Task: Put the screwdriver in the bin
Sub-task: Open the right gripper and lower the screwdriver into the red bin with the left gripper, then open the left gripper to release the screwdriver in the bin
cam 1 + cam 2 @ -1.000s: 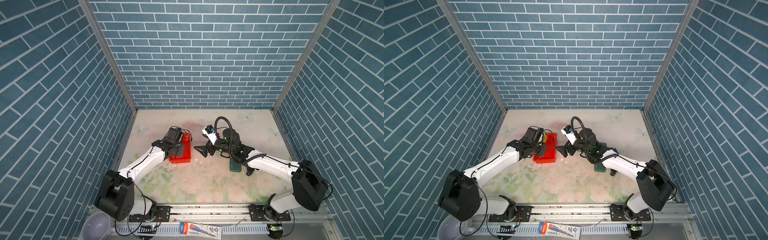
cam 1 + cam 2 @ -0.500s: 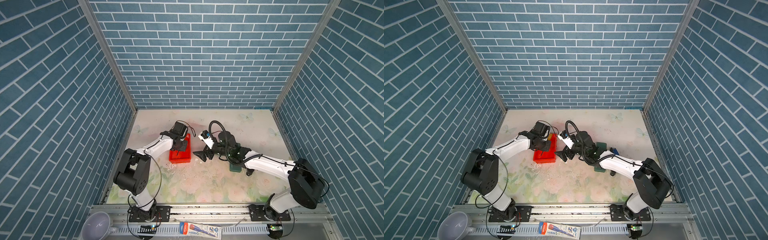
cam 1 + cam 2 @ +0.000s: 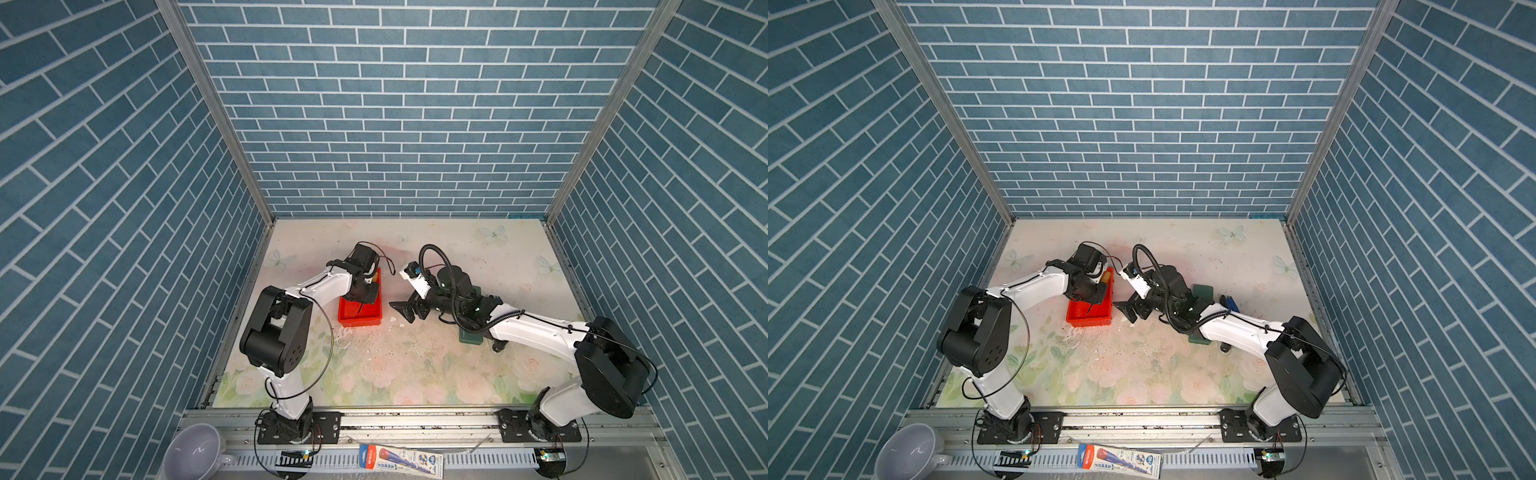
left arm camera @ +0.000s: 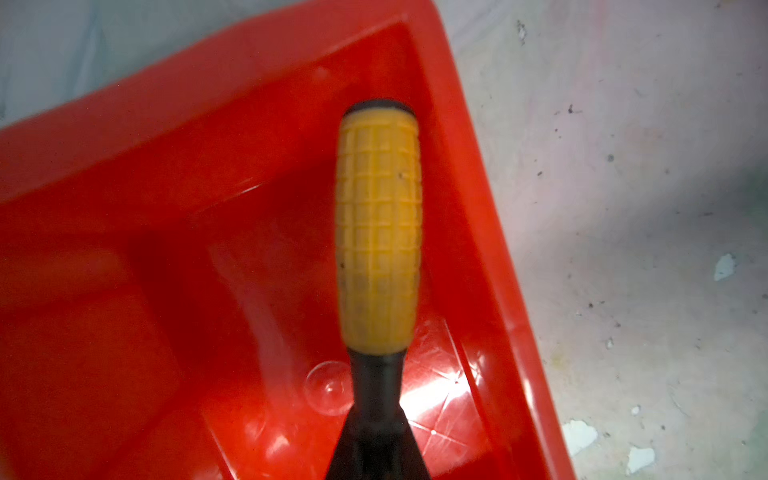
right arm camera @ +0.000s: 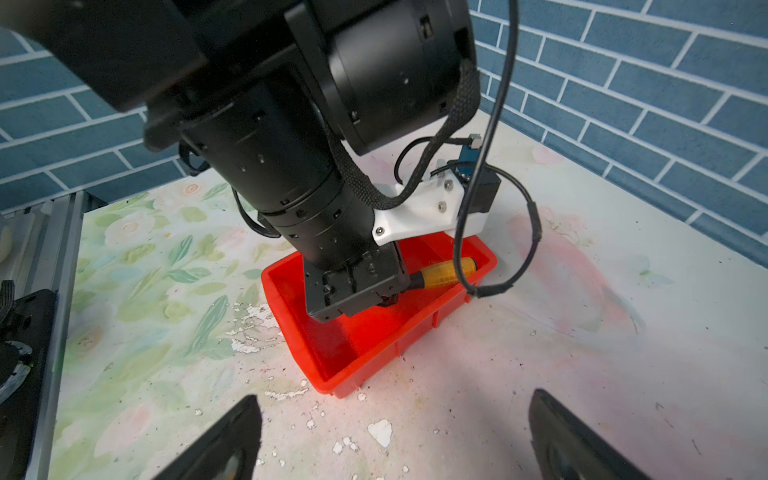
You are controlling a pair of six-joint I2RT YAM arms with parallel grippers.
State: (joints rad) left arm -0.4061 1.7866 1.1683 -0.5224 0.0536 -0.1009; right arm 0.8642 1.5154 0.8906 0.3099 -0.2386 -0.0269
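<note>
Screwdriver held by left gripper over bin; lower, then release; right gripper wide

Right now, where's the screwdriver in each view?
Top views: yellow handle at the bin's far end, by the left wrist, and.
Left wrist: centre, handle over the bin's corner.
Right wrist: sticking out of the left gripper.
Shared landmark: the red bin.
</note>
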